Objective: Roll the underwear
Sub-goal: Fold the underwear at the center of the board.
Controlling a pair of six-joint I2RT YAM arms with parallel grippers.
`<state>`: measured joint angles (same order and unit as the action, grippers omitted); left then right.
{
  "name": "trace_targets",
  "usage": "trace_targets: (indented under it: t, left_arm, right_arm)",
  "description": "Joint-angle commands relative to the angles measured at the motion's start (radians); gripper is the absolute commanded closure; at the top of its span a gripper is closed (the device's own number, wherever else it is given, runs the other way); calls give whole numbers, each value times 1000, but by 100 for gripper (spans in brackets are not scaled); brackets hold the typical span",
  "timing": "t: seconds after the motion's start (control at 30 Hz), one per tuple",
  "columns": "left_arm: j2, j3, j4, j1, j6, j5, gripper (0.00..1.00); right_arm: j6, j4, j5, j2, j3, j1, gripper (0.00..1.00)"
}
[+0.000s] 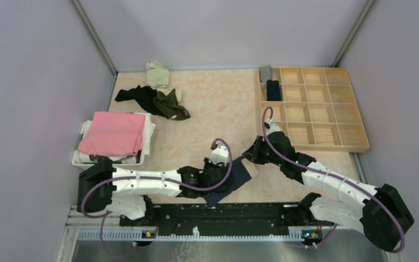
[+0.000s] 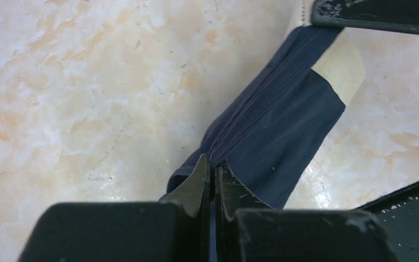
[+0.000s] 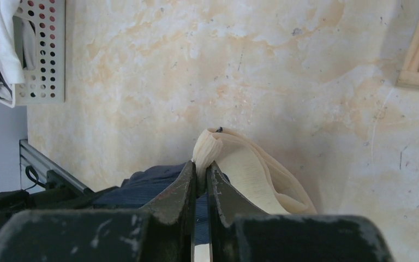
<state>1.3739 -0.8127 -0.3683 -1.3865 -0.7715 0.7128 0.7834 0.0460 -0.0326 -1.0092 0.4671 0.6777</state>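
Note:
A navy underwear with a beige waistband (image 1: 239, 176) lies stretched at the table's near middle between both grippers. My left gripper (image 1: 225, 176) is shut on its navy lower end; the left wrist view shows the cloth (image 2: 275, 125) running away from the closed fingers (image 2: 196, 183) to the beige band (image 2: 339, 66). My right gripper (image 1: 251, 155) is shut on the beige waistband (image 3: 234, 164), bunched between its fingertips (image 3: 221, 185). More underwear lies at the back left: a black and olive pile (image 1: 158, 102) and a pale green piece (image 1: 157, 74). Two rolled pieces (image 1: 273, 87) sit in the wooden organizer's back-left cells.
A wooden grid organizer (image 1: 319, 112) stands at the right. A white perforated basket (image 1: 82, 158) at the left holds a folded pink cloth (image 1: 113, 132); the basket also shows in the right wrist view (image 3: 42, 52). A black rail (image 1: 218, 213) runs along the near edge.

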Motion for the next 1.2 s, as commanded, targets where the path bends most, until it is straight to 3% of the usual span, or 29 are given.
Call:
trace_targets:
  t: [0.0,0.27,0.57,0.63,0.73,0.9,0.93,0.97,1.17]
  left_arm:
    - [-59,61,-20,57,80,-28,98]
    - [-143,78,-2,162,209,-23,100]
    - [-217,-54,140,247,562,54,100]
    - [-248,-42,150,247,574,29,100]
    - [-298,40,148,247,527,-97,100]
    - [-346,224,152,244,300,-405,89]
    - [-351,256,167,243,261,-460,82]
    - [-353,284,182,239,225,-509,67]
    - [-383,326,165,203,117,-546,45]
  right_arm:
    - [-61,8,74,-26,84,-17,100]
    - [-50,-23,81,2,139,-18,100]
    - [-119,-98,47,51,247,-18,100]
    - [-129,-82,44,104,222,-15,100]
    - [-95,-1,42,183,120,-16,89]
    - [71,166,66,333,-128,-17,68]
    - [93,201,69,362,-163,-15,64]
    - [111,242,78,393,-179,-17,61]
    - [135,350,120,511,-176,-17,57]
